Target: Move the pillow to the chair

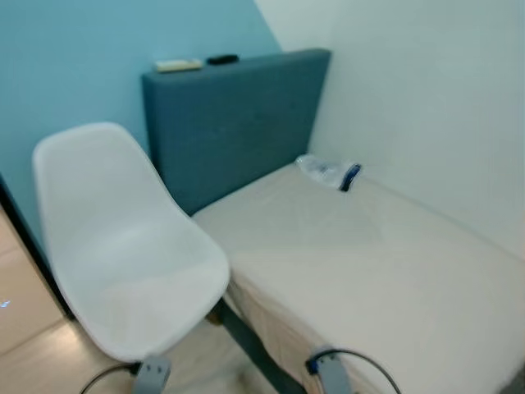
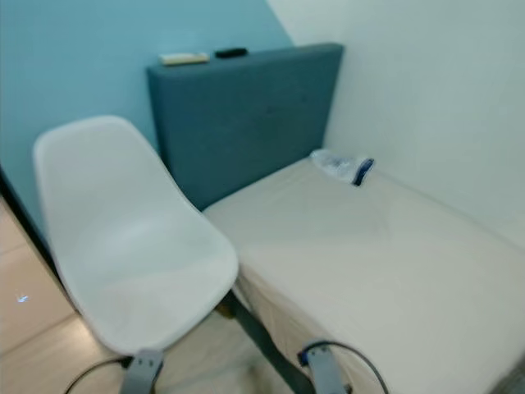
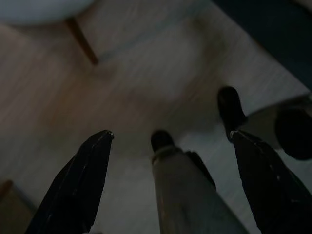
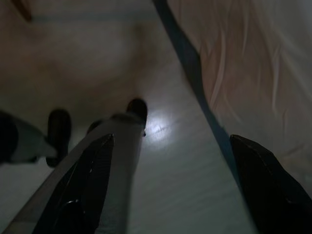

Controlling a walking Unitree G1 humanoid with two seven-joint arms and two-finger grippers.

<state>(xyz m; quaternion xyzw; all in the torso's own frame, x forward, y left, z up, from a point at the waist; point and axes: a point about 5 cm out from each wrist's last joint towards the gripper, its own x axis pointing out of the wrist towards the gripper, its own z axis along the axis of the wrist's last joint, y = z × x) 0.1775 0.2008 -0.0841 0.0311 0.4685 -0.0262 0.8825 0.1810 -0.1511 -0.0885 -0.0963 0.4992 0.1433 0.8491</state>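
The white chair [image 1: 123, 246] stands just beside the bed [image 1: 385, 271], its back toward the blue wall and its seat facing the room. A clear bag [image 1: 328, 172] lies near the headboard [image 1: 234, 123]. Both arms hang over the floor; left gripper [image 3: 170, 139] and right gripper [image 4: 170, 141] have fingers spread wide, holding nothing.

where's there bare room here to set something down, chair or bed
The white chair seat is bare from backrest to front edge. The bed is bare across most of its sheet, from the edge beside the chair to the wall. The only occupied spots are the corner near the headboard, where a plastic bag lies, and the headboard's top, holding two small items.
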